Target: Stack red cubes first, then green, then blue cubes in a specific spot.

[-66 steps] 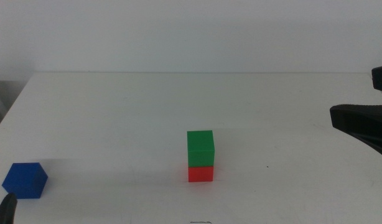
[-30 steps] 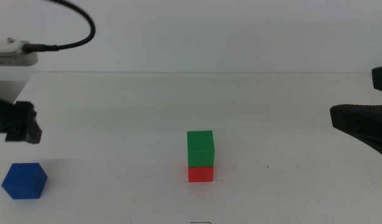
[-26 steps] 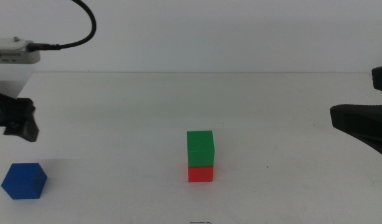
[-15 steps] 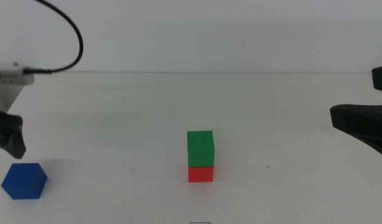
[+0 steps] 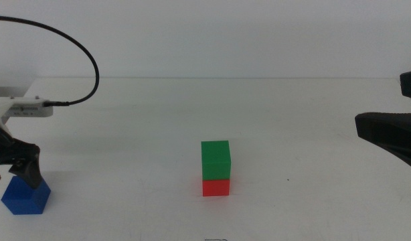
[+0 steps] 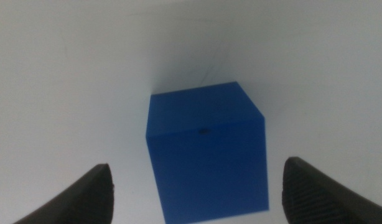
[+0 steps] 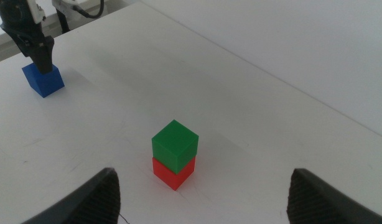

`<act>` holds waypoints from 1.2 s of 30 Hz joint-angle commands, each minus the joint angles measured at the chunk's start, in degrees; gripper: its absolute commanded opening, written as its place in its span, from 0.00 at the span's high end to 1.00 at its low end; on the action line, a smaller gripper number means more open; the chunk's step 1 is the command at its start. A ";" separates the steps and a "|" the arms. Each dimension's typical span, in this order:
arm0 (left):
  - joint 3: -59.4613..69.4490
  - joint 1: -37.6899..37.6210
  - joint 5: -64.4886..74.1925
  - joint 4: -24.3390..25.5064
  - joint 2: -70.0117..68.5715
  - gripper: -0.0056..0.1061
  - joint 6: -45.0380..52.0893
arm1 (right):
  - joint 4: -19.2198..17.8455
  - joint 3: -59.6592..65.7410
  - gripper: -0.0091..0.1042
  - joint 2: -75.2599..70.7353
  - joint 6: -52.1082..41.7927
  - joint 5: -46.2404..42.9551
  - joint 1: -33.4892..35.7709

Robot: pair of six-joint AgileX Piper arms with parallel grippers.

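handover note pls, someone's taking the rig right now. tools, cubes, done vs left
Left tool: open, jaws straddling the blue cube at the table's near left, not closed on it.
Right tool: open, waiting at the right, above the stack.
Done: green cube sits on red cube, mid-table.
Left: grasp blue, carry it over, set it on green.

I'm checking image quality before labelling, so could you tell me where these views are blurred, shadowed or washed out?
Left wrist view: the blue cube is soft and the left gripper tips are blurred, with faint shadow on the table behind the cube. Middle view: sharp, evenly lit, the white table nearly merging with the wall. Right wrist view: green cube on red cube crisp; the right gripper tips are fuzzy.
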 commanded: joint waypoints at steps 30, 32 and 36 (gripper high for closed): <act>-2.16 -1.84 1.84 -1.81 -2.07 0.79 -1.79 | -0.16 -1.40 0.12 -0.35 -0.89 -3.87 -0.43; -2.44 -3.72 1.92 -1.56 -5.05 0.81 -5.27 | -0.16 -1.40 0.12 -0.35 -0.89 -3.87 -0.43; -4.35 -9.97 4.79 -1.59 -10.37 0.82 -23.92 | -0.16 -1.40 0.12 -0.35 -0.89 -3.87 -0.43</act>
